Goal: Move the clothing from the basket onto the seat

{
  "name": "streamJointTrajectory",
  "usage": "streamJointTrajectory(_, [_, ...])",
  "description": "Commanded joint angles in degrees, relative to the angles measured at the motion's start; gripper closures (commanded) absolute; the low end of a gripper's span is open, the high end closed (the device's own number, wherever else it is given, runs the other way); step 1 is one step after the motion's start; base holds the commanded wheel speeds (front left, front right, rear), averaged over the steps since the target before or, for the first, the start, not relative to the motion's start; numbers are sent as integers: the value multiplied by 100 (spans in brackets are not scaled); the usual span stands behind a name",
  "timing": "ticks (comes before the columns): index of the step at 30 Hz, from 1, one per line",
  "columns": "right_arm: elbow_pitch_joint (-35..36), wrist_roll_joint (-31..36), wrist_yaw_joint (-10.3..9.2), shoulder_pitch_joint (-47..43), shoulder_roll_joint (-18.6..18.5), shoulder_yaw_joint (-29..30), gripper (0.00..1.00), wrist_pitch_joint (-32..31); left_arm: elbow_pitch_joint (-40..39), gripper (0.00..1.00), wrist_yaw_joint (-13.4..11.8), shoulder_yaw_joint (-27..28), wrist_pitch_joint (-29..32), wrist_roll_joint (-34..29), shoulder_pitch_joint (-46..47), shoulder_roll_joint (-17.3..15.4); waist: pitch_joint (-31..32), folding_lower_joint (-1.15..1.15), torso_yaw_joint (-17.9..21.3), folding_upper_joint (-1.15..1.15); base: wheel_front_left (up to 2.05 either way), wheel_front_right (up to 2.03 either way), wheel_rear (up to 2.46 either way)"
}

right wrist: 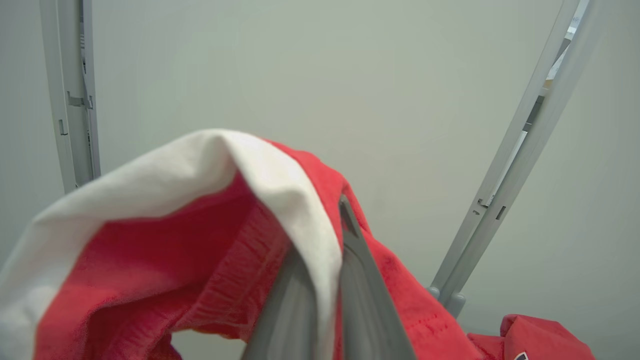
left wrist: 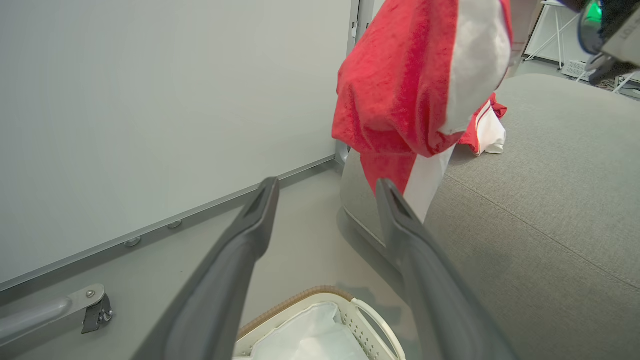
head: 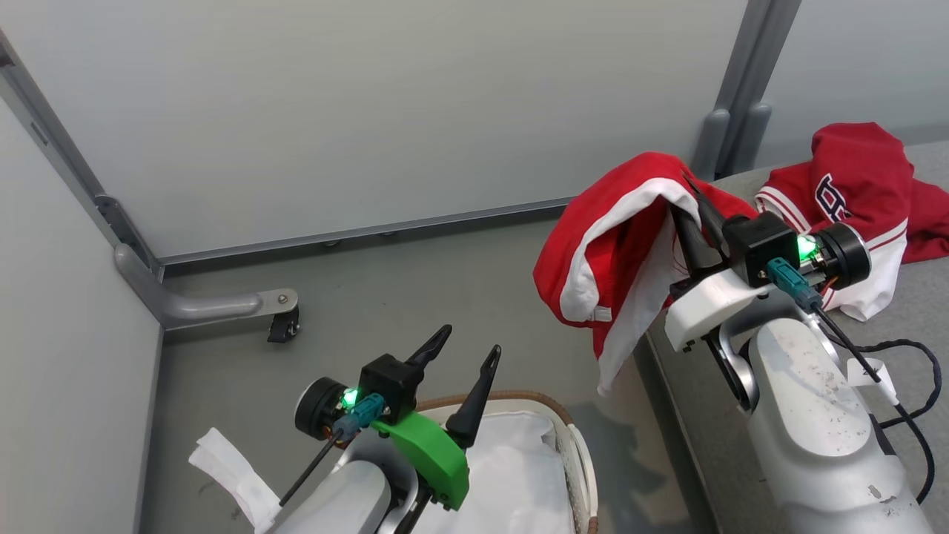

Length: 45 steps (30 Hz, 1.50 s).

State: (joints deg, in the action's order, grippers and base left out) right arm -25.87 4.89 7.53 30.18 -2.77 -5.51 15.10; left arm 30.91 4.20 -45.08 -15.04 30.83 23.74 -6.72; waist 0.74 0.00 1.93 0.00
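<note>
Clothing [head: 615, 245]: one red-and-white piece hung clamped between the closed jaws of the right gripper [head: 695, 211], by the seat [head: 912, 319] corner | logo garment [head: 860, 185] lay on the seat | left gripper [head: 470, 341] jaws wide apart, empty, above the basket [head: 574, 445] | basket stood on the floor [head: 371, 297], white liner [head: 511, 467] showing

Left jaws wide, right jaws tight

Pale forearms [head: 808, 400] — green mount [head: 430, 452], dark fingers [head: 474, 404].
</note>
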Motion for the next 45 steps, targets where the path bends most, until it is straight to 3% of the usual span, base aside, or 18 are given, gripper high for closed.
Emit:
streamJointTrajectory(1, [23,-40,-8,-76,-22,27,100,9,2,0,34,46,-19,-111,-125,7,-16,0,70,0,0,0,0])
streamJointTrajectory(12, [0,37,-8,-44,-22,77,100,9,-53,0,136,398,-20,-476,-319,163,-178,0,805,0,0,0,0])
streamJointTrajectory(25, [119,191,-8,128,-17,618,100,9,-100,0,237,693,-19,-823,-127,253,-733,0,1603,0,0,0,0])
streamJointTrajectory(35, [192,422,-8,751,-25,1029,100,9,-223,0,298,708,-19,-1023,179,163,-1414,0,1466,0,0,0,0])
streamJointTrajectory(45, [-52,744,-8,2745,-922,1454,100,9,-491,0,313,686,-13,-1245,677,5,-2420,0,1031,0,0,0,0])
